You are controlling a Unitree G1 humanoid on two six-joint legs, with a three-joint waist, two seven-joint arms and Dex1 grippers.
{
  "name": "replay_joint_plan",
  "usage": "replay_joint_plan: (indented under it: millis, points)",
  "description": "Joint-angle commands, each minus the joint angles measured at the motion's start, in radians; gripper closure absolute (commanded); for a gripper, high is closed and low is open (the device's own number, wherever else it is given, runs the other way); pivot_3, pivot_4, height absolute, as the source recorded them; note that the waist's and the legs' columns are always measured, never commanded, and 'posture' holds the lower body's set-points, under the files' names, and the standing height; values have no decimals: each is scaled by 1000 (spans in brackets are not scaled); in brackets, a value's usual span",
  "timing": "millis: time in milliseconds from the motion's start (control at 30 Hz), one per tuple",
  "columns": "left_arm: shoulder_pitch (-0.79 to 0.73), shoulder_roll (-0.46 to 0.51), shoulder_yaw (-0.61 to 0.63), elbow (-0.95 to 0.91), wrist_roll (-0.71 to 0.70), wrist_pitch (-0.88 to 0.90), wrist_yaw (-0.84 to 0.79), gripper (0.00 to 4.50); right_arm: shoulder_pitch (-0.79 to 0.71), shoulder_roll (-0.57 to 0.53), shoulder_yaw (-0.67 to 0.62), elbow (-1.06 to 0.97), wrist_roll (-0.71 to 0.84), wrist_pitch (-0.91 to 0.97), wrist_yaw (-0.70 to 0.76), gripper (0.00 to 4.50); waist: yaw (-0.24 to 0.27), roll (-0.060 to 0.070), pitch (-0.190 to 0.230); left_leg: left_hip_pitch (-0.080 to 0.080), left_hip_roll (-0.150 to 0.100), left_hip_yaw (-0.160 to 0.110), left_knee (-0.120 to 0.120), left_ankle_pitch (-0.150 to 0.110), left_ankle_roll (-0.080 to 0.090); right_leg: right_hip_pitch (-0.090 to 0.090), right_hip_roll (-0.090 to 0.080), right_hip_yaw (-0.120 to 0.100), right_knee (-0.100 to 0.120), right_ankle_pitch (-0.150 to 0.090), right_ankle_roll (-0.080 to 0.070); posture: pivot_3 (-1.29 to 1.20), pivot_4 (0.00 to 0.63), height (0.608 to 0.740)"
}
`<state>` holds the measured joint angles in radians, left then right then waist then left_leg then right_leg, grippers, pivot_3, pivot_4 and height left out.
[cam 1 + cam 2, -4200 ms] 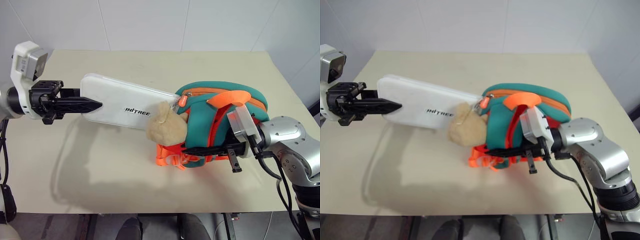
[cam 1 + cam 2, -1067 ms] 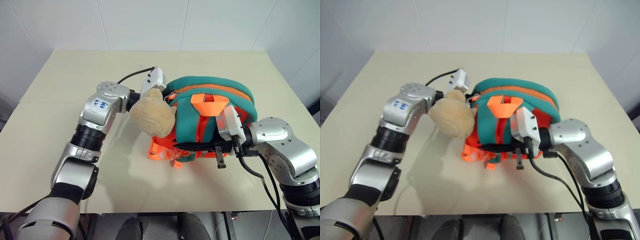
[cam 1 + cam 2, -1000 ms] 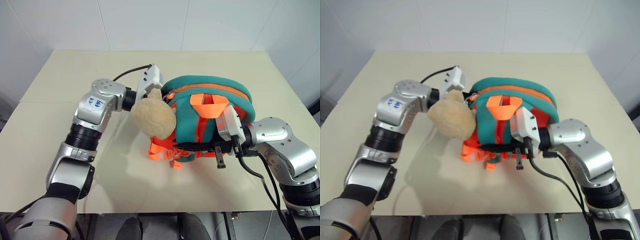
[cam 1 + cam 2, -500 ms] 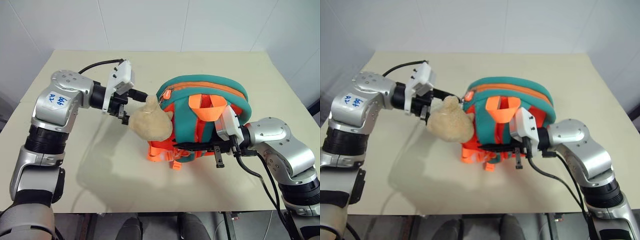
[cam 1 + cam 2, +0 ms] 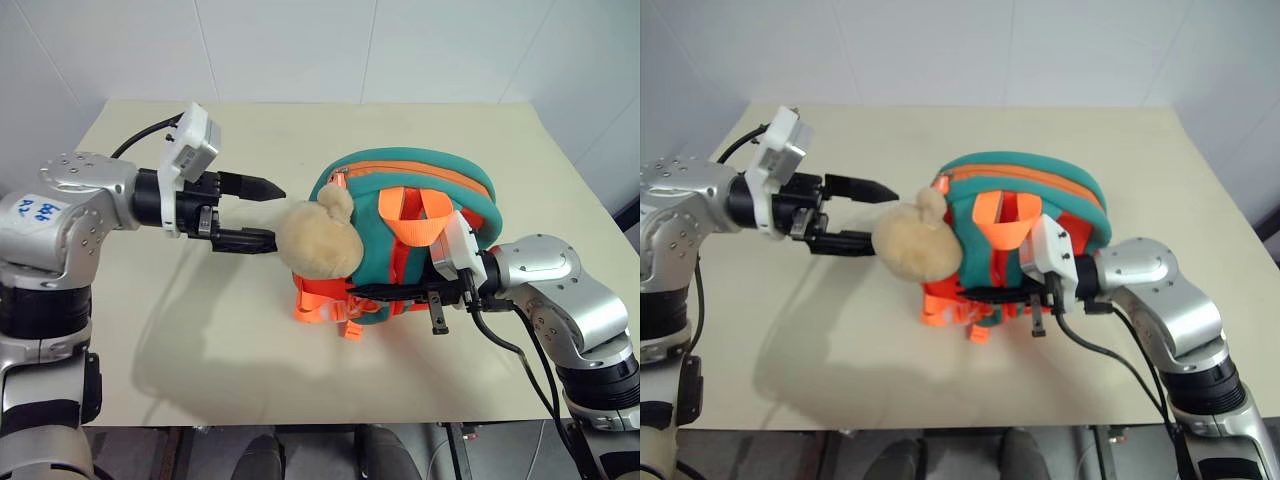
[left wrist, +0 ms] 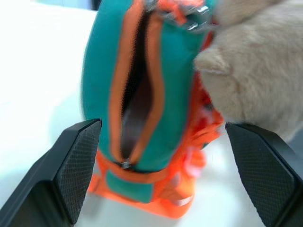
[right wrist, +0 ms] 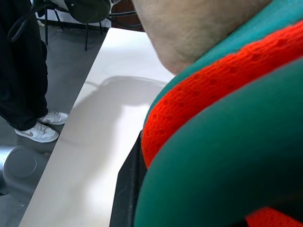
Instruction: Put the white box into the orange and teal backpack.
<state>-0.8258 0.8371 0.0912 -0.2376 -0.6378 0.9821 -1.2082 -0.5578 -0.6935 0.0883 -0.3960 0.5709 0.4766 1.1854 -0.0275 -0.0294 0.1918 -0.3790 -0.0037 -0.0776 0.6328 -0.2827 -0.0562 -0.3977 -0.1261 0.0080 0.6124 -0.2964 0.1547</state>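
The orange and teal backpack [image 5: 420, 190] stands on the table, its zipped mouth [image 6: 137, 94] gaping toward my left gripper. A tan plush toy [image 5: 320, 240] hangs at its left side. My left gripper [image 5: 278, 213] hovers just left of the toy, open, with nothing between its fingers [image 6: 78, 165]. My right gripper [image 5: 375, 293] lies along the backpack's lower front, shut on its fabric [image 7: 227, 118]. The white box is hidden from view.
The beige table [image 5: 200, 330] has free surface to the left and in front of the backpack. White walls stand behind it. A person's legs and white shoes [image 7: 38, 132] show on the floor beyond the table's edge.
My left gripper has drawn back to the left, out of the backpack's mouth, and is empty. The plush toy has swung slightly. My right arm has kept still.
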Motion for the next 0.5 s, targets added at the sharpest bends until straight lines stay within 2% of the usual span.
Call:
replay_joint_plan:
  millis: [33, 333, 500]
  points:
    - [28, 22, 58, -96, -90, 62, 40, 35, -21, 10, -1, -11, 6, -23, 3, 3990, 0, 0, 0, 0, 0, 0, 0, 0, 0, 0, 0, 0, 0, 0, 0, 0, 150, 740]
    - [96, 54, 123, -190, -223, 144, 139, 35, -30, 15, 6, 4, 2, -36, 8, 3990, 0, 0, 0, 1, 0, 0, 0, 0, 0, 0, 0, 1, 1, 0, 0, 0, 150, 740]
    - [118, 51, 123, -202, -241, 132, 201, 35, -35, 17, 9, 14, -2, -45, 10, 3990, 0, 0, 0, 1, 0, 0, 0, 0, 0, 0, 0, 1, 1, 0, 0, 0, 150, 740]
